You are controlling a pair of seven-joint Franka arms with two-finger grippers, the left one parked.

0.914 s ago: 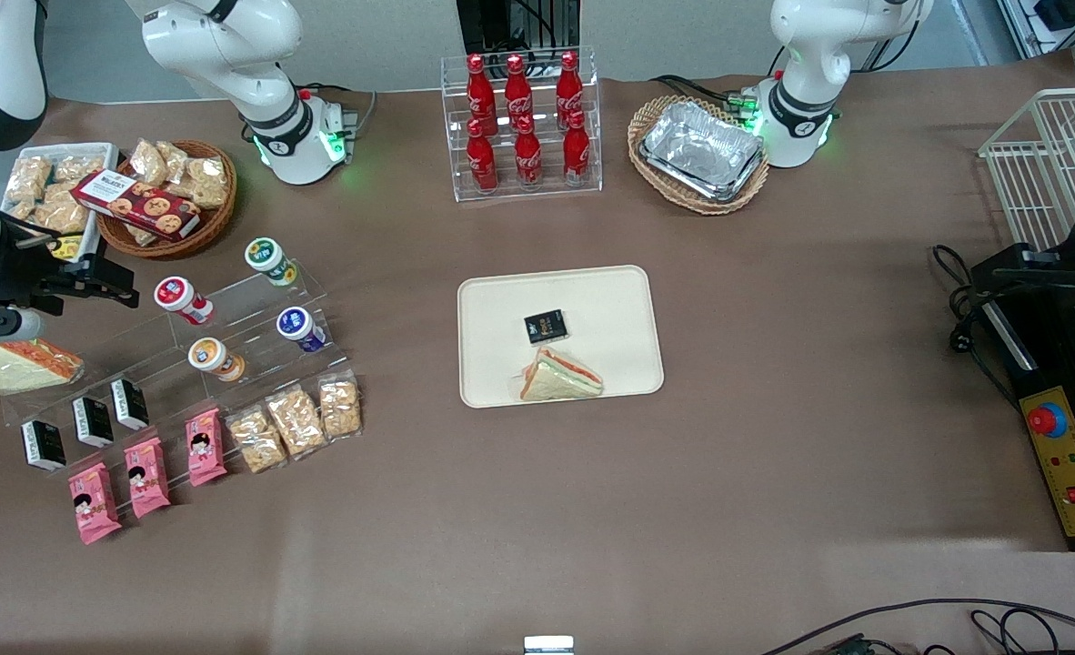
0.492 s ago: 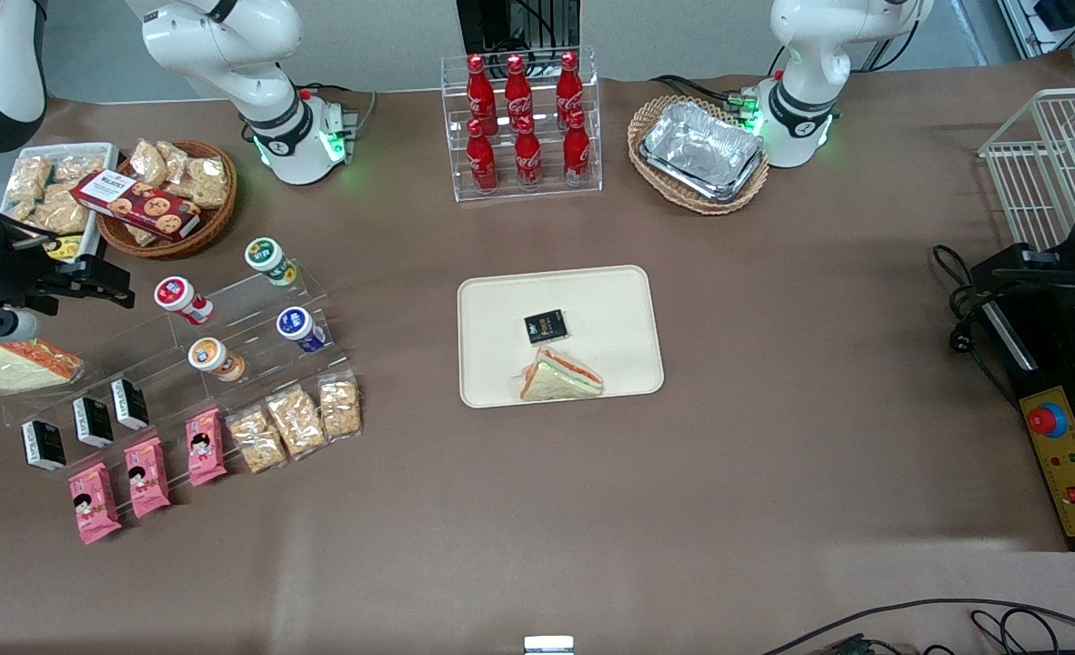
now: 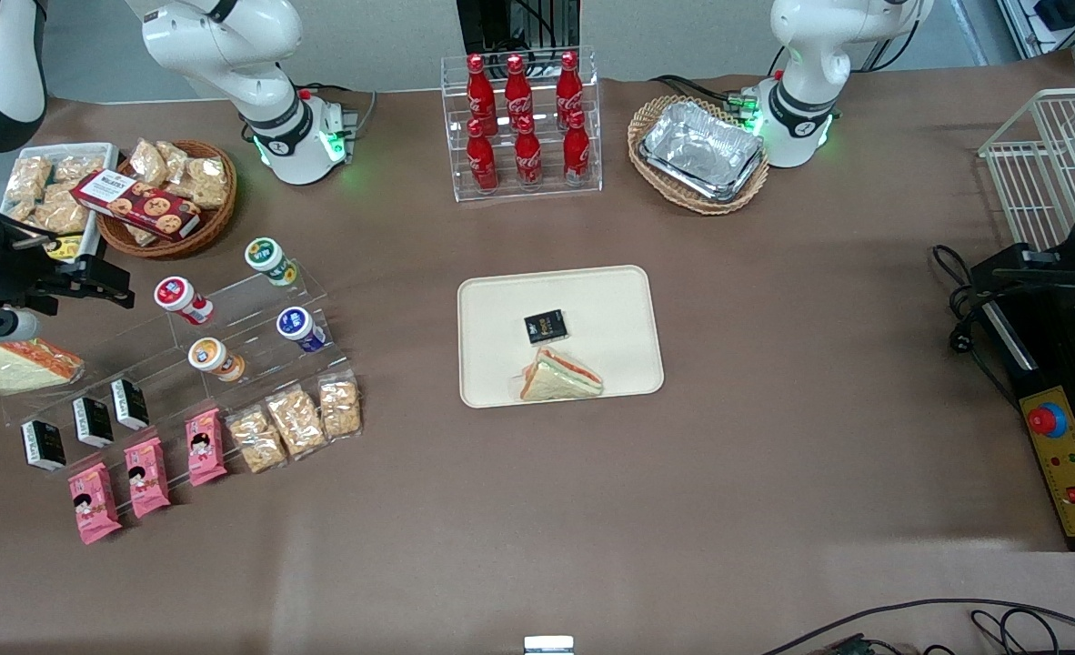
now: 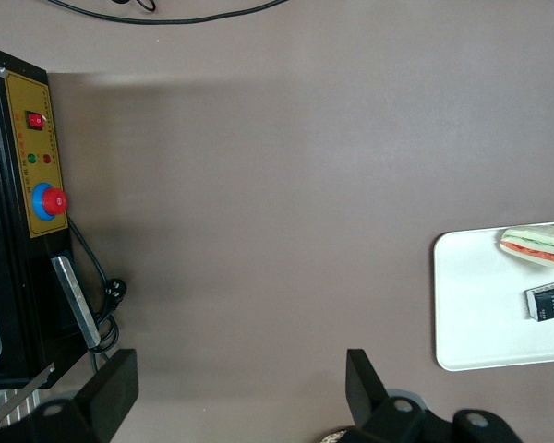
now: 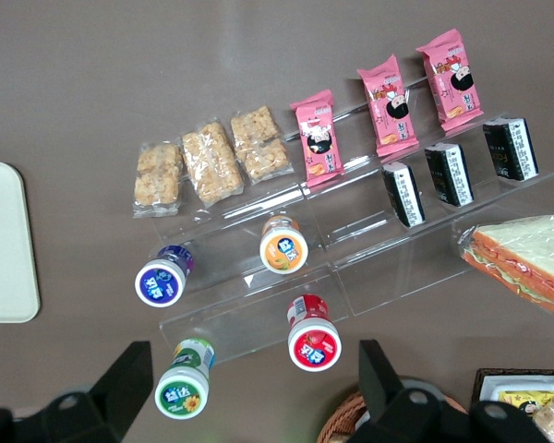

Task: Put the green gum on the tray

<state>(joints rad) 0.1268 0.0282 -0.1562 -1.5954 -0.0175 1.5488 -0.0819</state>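
The claw (image 3: 92, 277) hangs spread and empty above the snack display. The green gum (image 3: 270, 259) waits on its clear shelf (image 3: 228, 309), with the tray (image 3: 610, 300) well apart.

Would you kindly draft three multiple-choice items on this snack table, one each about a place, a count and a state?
1. Where is the white canister with the green lid?
A. on the clear stepped stand
B. on the beige tray
C. in the wicker basket

2. How many red cola bottles stand in the clear rack?
A. four
B. six
C. eight

3. What is the right arm's claw doing?
A. gripping the canister
B. open, holding nothing
C. shut on a sandwich

Key: 1 A, the green-lidded canister sits on the stand's top step; 2 B, two rows of three; 3 B, its fingers are spread above the stand, while the flat beige rectangular tray bears only a wrapped sandwich and a small black packet.
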